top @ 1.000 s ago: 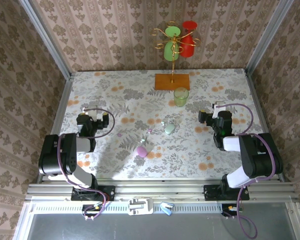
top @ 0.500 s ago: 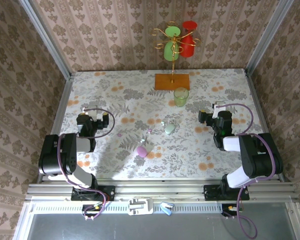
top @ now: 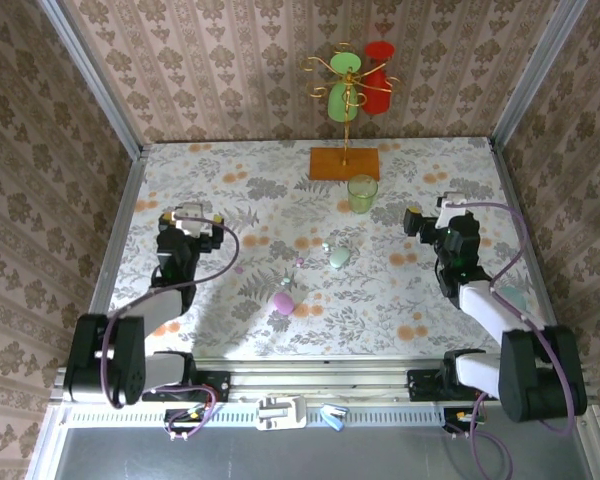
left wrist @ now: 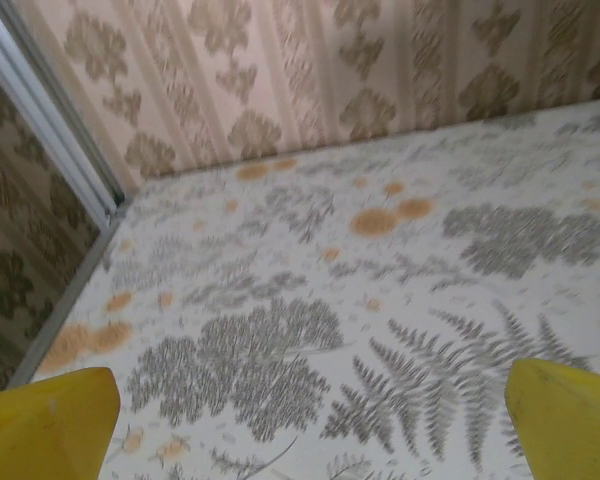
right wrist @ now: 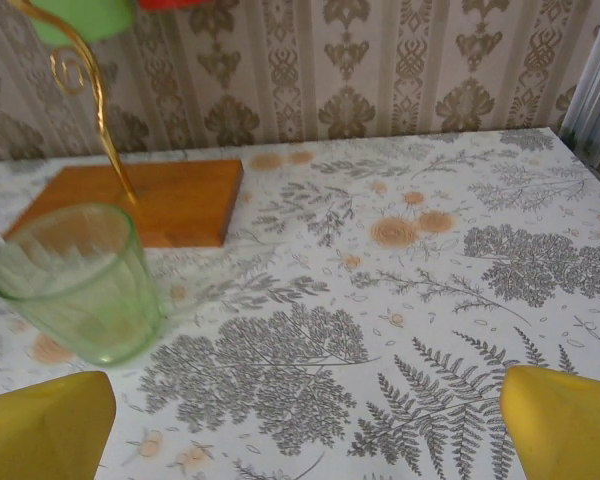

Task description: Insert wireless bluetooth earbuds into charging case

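Earbuds: you have tiny pale earbuds [top: 326,246] lying loose mid-surface [top: 420,300], one just beside the mint case [top: 339,257], another between the two cases.
Cases: the pink case [top: 282,301] sits left of the mint one, nearer the arm bases; you cannot tell how the lids stand.
Left pincer [left wrist: 305,425]: yours stands wide, empty, above bare floral cloth.
Right pincer [right wrist: 305,425]: wide, empty; the green glass [right wrist: 75,280] is ahead to its left, with the wooden stand base [right wrist: 170,200] behind.
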Motion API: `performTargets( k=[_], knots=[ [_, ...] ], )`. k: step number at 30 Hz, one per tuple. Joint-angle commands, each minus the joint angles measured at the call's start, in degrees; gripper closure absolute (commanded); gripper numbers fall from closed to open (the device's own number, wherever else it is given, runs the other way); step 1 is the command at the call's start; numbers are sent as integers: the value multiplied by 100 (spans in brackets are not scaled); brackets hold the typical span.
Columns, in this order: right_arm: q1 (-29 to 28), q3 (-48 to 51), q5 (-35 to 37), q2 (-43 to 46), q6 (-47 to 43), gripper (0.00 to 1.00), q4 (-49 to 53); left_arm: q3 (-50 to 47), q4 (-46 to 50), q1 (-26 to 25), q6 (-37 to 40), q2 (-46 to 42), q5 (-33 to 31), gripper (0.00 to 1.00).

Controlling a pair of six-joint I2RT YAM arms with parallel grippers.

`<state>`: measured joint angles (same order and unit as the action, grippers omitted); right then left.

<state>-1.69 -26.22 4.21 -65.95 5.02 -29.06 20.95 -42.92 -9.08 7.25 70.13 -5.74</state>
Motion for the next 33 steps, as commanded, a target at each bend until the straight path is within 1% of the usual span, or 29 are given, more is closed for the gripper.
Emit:
performTargets(
  k=[1, 5, 8, 10, 14, 15, 17, 19, 22, 24, 27, 31, 33],
  knots=[
    [-294, -404, -15, 452, 399, 0, 1366, 230, 968, -446, 395, -601, -443, 0],
    [-1164, -622, 493, 739, 426, 0, 2163, 321, 1527, -1181, 431, -1173, -543, 0],
    [-1829, -831, 840, 680, 925, 0, 2666, 358, 1881, -1754, 299, -1391, -541, 0],
    [-2358, -906, 1105, 559, 1235, 0, 2763, 286, 1888, -2111, 268, -1481, -495, 0],
    [-3683, -1103, 2802, 79, 1998, 0, 2906, 67, 1881, -2475, 281, -1678, -287, 0],
    [-3940, -1171, 3094, -111, 2197, 0, 2902, 3, 1891, -2515, 285, -1745, -236, 0],
    [-4264, -1394, 3437, -468, 2730, 0, 3093, -117, 1899, -2576, 293, -1891, -132, 0],
    [-4444, -1627, 3494, -920, 3181, 0, 3267, -214, 1903, -2633, 259, -2044, -92, 0],
    [-4518, -2217, 3497, -1657, 3929, 2, 4011, -364, 1810, -2781, 235, -2197, -106, 0],
    [-4560, -2635, 3621, -2163, 4434, 5, 4516, -478, 1632, -2869, 222, -2183, -119, 0],
    [-4590, -3071, 3579, -2725, 4754, 8, 4804, -580, 1398, -2917, 233, -2042, -187, 0],
    [-4590, -3285, 3338, -3187, 4989, 12, 4684, -581, 1276, -2947, 255, -1878, -213, 0],
    [-4586, -3423, 3332, -3382, 5162, 15, 4787, -592, 1224, -2962, 247, -1838, -233, 0]
  ],
)
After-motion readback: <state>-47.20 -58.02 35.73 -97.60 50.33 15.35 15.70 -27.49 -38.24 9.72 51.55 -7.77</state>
